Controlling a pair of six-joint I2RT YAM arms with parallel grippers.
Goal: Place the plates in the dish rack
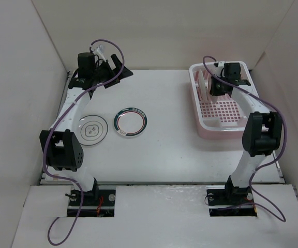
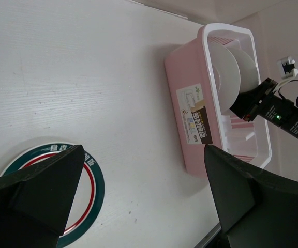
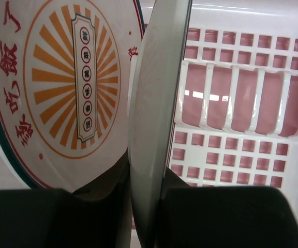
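Note:
Two plates lie flat on the table: one with a thin dark ring [image 1: 92, 130] and one with a dark green rim band [image 1: 130, 122], [image 2: 94, 192]. The pink dish rack [image 1: 222, 132], [image 2: 184, 77] stands at the back right. My right gripper [image 1: 214, 86], [image 3: 146, 206] reaches into it, shut on the rim of an upright plate [image 3: 157, 103] seen edge-on. Beside that one stands a plate with an orange sunburst centre [image 3: 61, 88]. My left gripper [image 1: 120, 64], [image 2: 143, 155] hovers open above the table at the back left, holding nothing.
White walls close in the table on the left, back and right. The rack's slotted dividers [image 3: 242, 98] and grid floor [image 3: 232, 150] lie right of the held plate. A label [image 2: 198, 121] is stuck on the rack's side wall.

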